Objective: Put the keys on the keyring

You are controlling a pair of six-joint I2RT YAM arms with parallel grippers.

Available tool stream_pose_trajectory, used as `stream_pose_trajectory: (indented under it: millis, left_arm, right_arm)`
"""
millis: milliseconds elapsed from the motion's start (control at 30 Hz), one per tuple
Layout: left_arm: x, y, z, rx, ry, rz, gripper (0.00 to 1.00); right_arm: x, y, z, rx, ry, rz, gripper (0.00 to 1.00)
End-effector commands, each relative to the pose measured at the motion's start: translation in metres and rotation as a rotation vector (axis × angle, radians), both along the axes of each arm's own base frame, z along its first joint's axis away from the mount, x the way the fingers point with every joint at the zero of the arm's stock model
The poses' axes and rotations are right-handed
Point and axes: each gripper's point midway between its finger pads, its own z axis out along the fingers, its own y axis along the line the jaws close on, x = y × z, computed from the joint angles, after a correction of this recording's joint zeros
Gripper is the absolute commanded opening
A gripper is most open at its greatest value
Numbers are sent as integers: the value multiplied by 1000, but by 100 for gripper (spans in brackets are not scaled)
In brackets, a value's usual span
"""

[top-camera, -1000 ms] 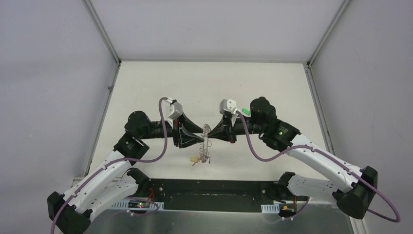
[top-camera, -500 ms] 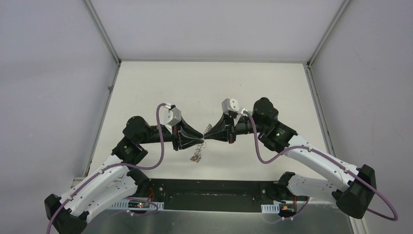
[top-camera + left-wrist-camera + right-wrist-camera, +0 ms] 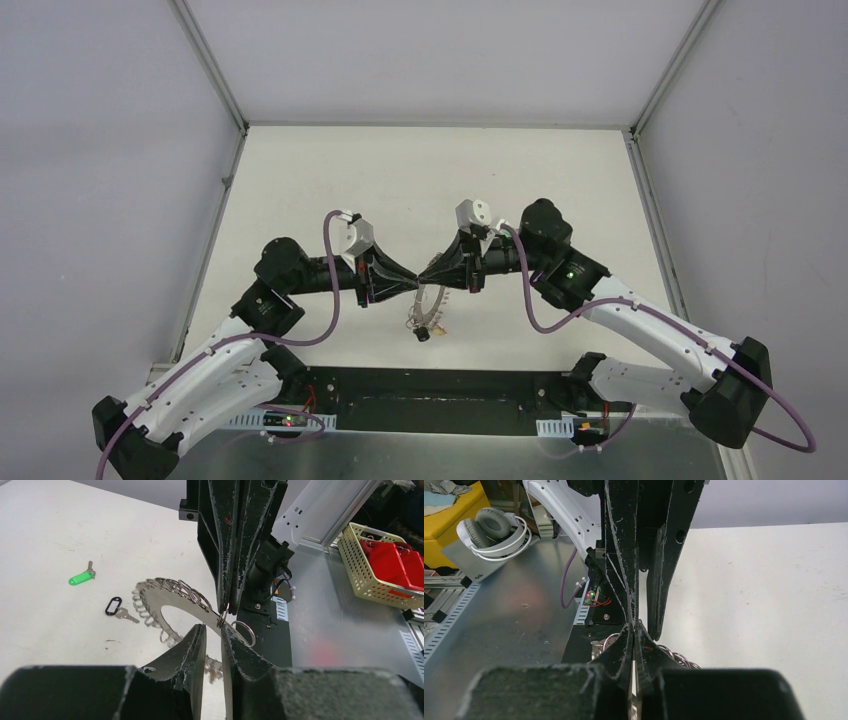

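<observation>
Left gripper: arm reaches right, fingers level. Claw narrow, the ring's rim in the gap; whether it grips cannot be told.

Keyring: large flat grey ring with a wide hole, its edge lined with small silver loops. It hangs tilted above the table, between the two claws.

Right gripper: arm reaches left, tip to tip with the left. Claw closed, pinching one silver loop.

Green key and black key: small silver keys with oblong tags. They lie on the table apart from the ring.
</observation>
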Motion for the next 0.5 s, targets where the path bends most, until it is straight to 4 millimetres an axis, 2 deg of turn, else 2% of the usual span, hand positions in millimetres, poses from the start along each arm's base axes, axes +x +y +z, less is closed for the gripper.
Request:
stream_pose_trajectory:
  millis: [0,200,467]
  left_arm:
    - [1,-2,14,-31,-8,4,19]
    - [1,-5,20,-41,1,-6,20]
    - [-1,-7,30,-60,0,-14,27]
  right_arm:
    - [-6,1,22,79,-47,43,0]
    - [-7,1,19,74,-40,49,0]
    - [-6,2,17,68,-33,49,0]
